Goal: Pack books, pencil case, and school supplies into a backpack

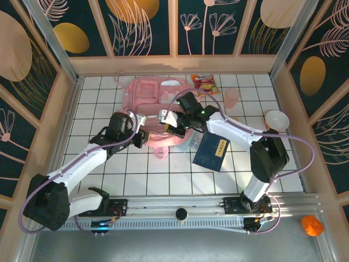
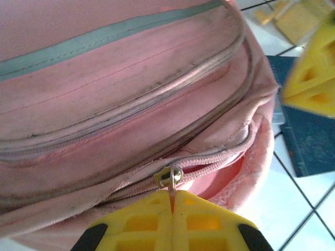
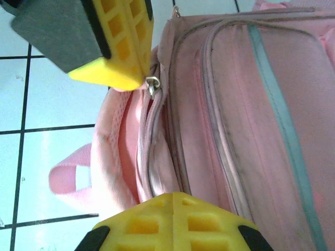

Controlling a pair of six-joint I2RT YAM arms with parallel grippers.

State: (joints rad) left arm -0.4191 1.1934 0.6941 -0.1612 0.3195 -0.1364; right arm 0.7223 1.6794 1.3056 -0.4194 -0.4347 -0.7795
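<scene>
Findings, top view: the backpack (image 1: 146, 91) lies flat on the tiled desk (image 1: 163, 180), toward 12 o'clock from my bases. My left jaws are closed tight on the zipper pull (image 2: 169, 178) at the backpack's rim, where the zipper stands partly open. My right jaws are closed together against that same opened rim. I cannot tell whether they pinch any fabric. The navy book (image 1: 211, 153) lies flat on the desk at 4 o'clock of the backpack, close beside it.
</scene>
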